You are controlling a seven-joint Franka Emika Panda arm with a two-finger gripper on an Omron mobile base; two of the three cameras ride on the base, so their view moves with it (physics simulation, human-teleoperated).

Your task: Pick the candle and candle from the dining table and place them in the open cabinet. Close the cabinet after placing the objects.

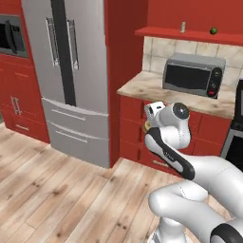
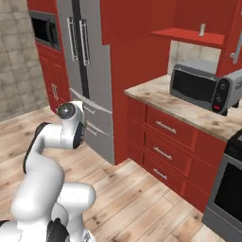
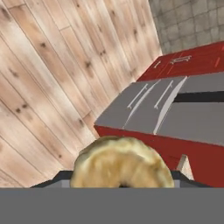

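In the hand view my gripper [image 3: 119, 180] is shut on a squat olive-gold candle [image 3: 121, 162], which sits between the dark fingertips [image 3: 51, 181] and hides most of them. The left base view shows the gripper [image 1: 148, 124] in front of the red drawers, with the candle [image 1: 147, 126] as a small gold spot under the white hand. In the right base view the hand hangs beside the fridge. A slim pale grey candle [image 1: 182, 26] [image 2: 202, 29] stands on the shelf of the open red cabinet [image 1: 180, 34] [image 2: 186, 35]. The dining table is out of view.
A grey microwave [image 1: 193, 74] [image 2: 198, 87] stands on a marble counter [image 1: 142, 86] below the cabinet. A steel fridge [image 1: 66, 71] stands to its left. A green ball [image 1: 213, 31] lies on the shelf. The cabinet's door [image 2: 235, 33] stands open at the right. Wooden floor spreads in front.
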